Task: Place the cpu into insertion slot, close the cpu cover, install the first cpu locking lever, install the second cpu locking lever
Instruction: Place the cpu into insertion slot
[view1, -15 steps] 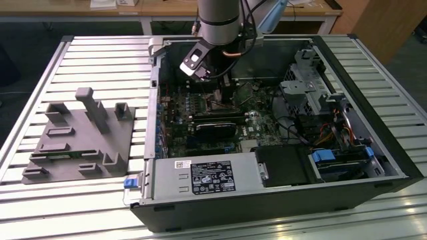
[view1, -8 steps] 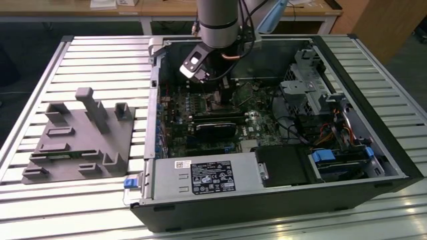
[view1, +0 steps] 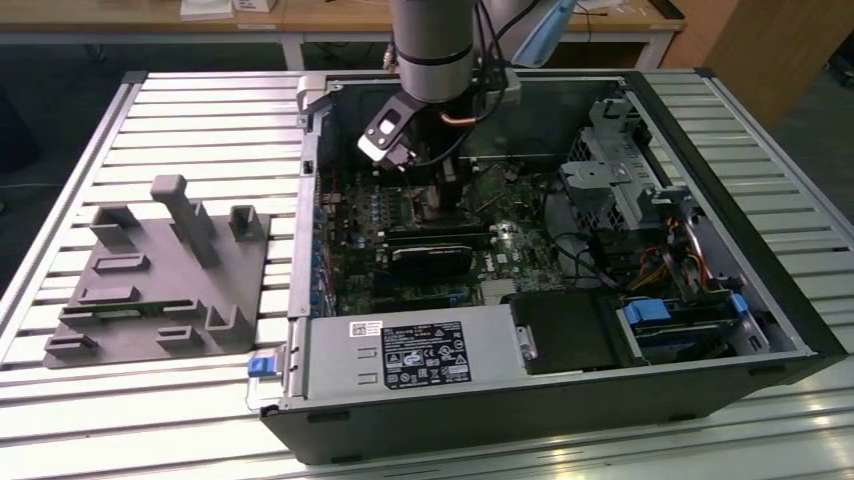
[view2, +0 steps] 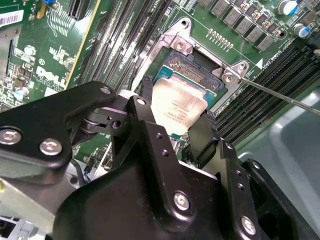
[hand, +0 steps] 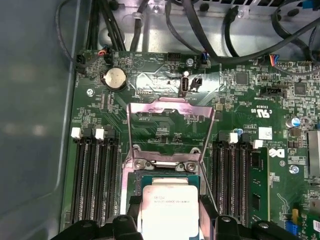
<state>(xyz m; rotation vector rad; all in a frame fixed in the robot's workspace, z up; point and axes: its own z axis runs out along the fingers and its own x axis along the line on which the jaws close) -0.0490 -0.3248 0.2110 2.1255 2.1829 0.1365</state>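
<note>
The cpu (view2: 176, 102), a square chip with a silvery-tan top, sits between the two black fingers (view2: 145, 97) of my gripper (view2: 174, 116), which is shut on its edges. It hangs low over the near part of the insertion slot (view2: 194, 66), whose dark contact field still shows beyond it. In the first wrist view the cpu (hand: 170, 205) covers the lower part of the insertion slot (hand: 167, 175), and the cpu cover (hand: 170, 111), a thin metal frame, is swung open behind the slot. A thin locking lever (view2: 282, 96) sticks out beside the socket. In the exterior view my gripper (view1: 430, 195) reaches down into the case.
The open computer case (view1: 747, 230) lies on a slatted metal table (view1: 200, 110). Memory slots (hand: 95, 180) flank the socket on both sides. Black cables (hand: 210, 30) run along the far edge of the board. A grey fixture block (view1: 160, 275) stands at the exterior view's left.
</note>
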